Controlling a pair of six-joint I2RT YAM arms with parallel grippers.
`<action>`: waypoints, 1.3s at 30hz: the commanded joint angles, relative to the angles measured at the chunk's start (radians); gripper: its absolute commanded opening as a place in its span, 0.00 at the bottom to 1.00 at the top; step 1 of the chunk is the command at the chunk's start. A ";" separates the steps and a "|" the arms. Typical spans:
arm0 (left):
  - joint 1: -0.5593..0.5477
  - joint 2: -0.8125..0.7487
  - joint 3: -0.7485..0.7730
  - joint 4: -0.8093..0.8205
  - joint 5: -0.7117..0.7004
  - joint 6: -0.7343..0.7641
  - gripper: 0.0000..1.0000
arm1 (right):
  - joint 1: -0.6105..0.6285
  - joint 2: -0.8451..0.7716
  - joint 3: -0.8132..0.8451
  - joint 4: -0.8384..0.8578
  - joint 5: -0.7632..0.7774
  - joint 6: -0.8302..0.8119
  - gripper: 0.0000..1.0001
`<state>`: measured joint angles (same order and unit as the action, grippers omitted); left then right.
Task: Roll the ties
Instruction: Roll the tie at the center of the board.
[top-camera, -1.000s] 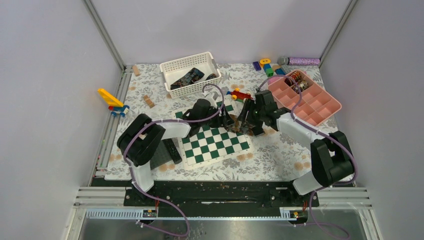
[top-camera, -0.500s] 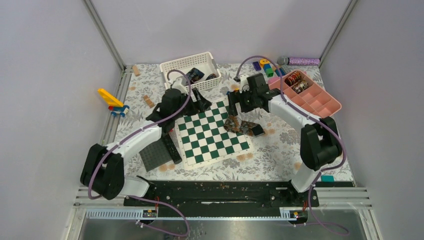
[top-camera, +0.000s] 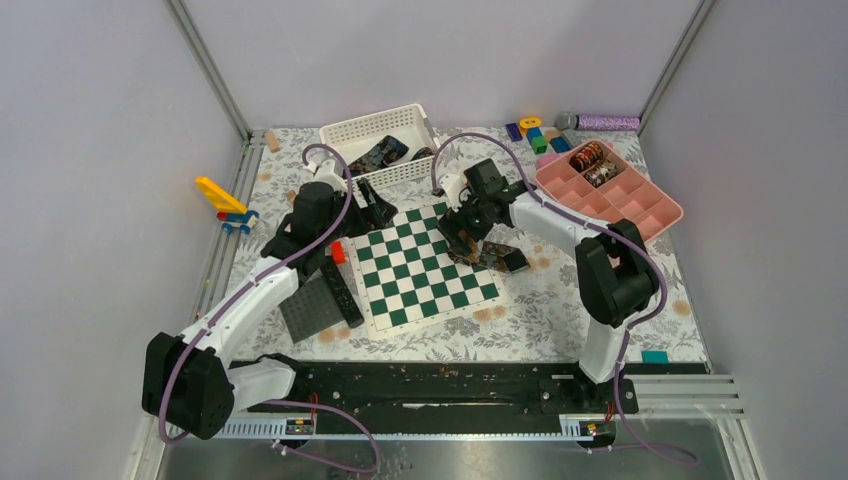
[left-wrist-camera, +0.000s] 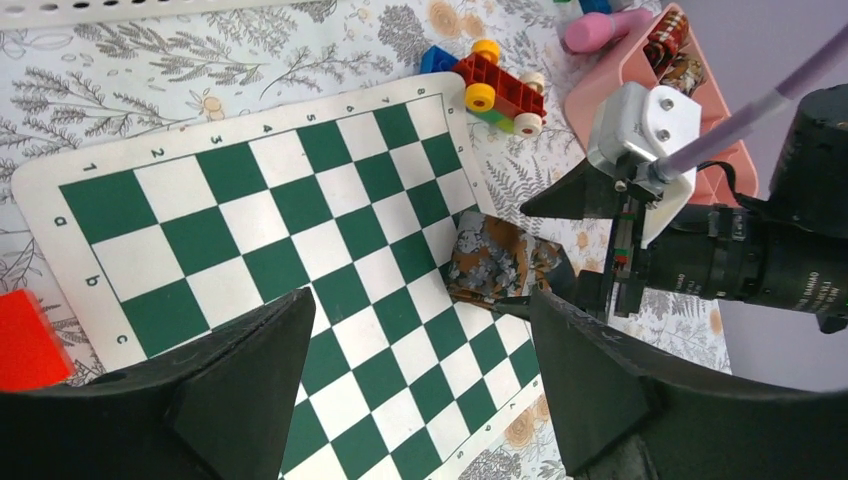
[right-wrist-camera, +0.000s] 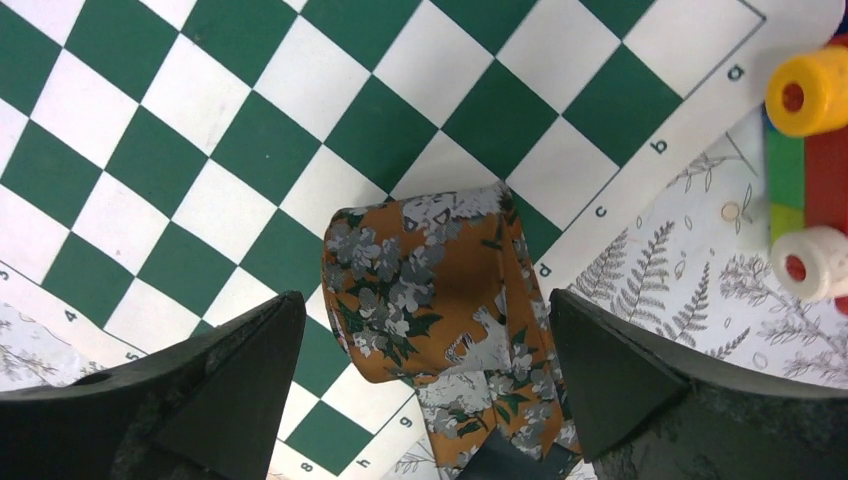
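Orange floral fabric — the tie (right-wrist-camera: 430, 290) — lies bunched on the chessboard's (right-wrist-camera: 250, 150) edge, trailing onto the counter (right-wrist-camera: 690, 270). The right tool (right-wrist-camera: 422, 310) hangs above it, jaws wide; the left tool (left-wrist-camera: 420, 300) gapes too, empty.

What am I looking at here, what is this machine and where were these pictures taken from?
Two robot arms are bolted at the near edge of a table. One picture looks down from above; the other two come from cameras on each wrist, so the dark wedges are fingers. The left end effector is open over a green chessboard. The right end effector is open, straddling an orange flowered tie without gripping it. Also there: a white basket, a pink tray, a toy car. Nothing is held.
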<state>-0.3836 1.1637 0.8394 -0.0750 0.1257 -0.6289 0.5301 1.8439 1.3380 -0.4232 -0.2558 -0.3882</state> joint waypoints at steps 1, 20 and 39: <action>0.008 -0.013 -0.016 0.003 -0.009 0.011 0.80 | 0.023 0.014 0.065 -0.047 0.040 -0.120 0.99; 0.013 -0.005 -0.011 0.010 0.010 0.020 0.80 | 0.055 0.070 0.100 -0.160 0.058 -0.245 0.99; 0.026 0.008 -0.014 0.013 0.021 0.008 0.80 | 0.084 0.158 0.144 -0.177 0.184 -0.291 0.98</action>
<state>-0.3672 1.1671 0.8230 -0.1036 0.1329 -0.6216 0.6022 1.9907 1.4391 -0.5858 -0.1104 -0.6506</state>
